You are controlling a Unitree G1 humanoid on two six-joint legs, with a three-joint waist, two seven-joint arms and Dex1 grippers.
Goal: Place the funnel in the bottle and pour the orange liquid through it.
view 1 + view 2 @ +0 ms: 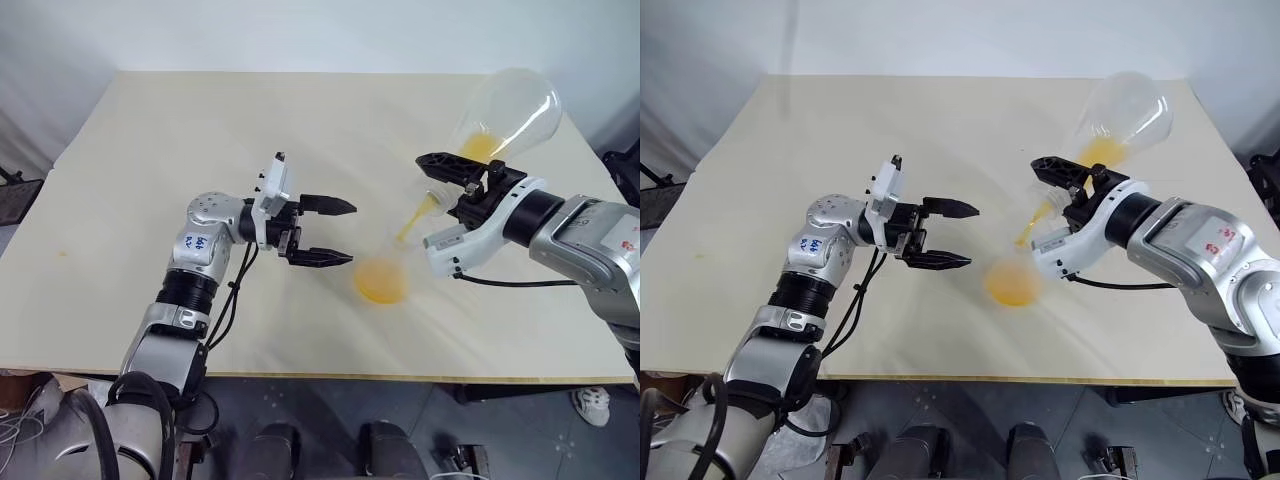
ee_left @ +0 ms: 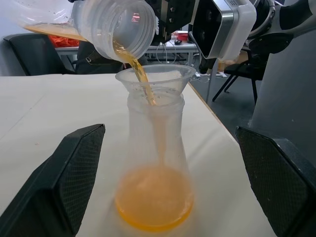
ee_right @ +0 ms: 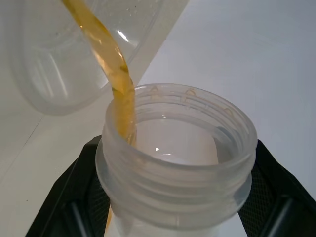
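Jaws of right gripper (image 1: 455,190) clamped on tilted flask (image 1: 505,115), pouring orange liquid (image 2: 140,76) through funnel (image 2: 154,81) in bottle (image 2: 154,187) on table (image 1: 150,150); left gripper (image 1: 330,232) wide beside; next, probably tilt further.

The bottle (image 1: 383,272) stood on the surface (image 1: 200,130) with the funnel (image 2: 155,81) seated in its neck. The left gripper (image 1: 335,232) lay just left of it, and the right gripper (image 1: 462,190) held a tilted flask (image 1: 500,120) above and right of it. The orange liquid (image 2: 153,205) lay in the bottle's base.
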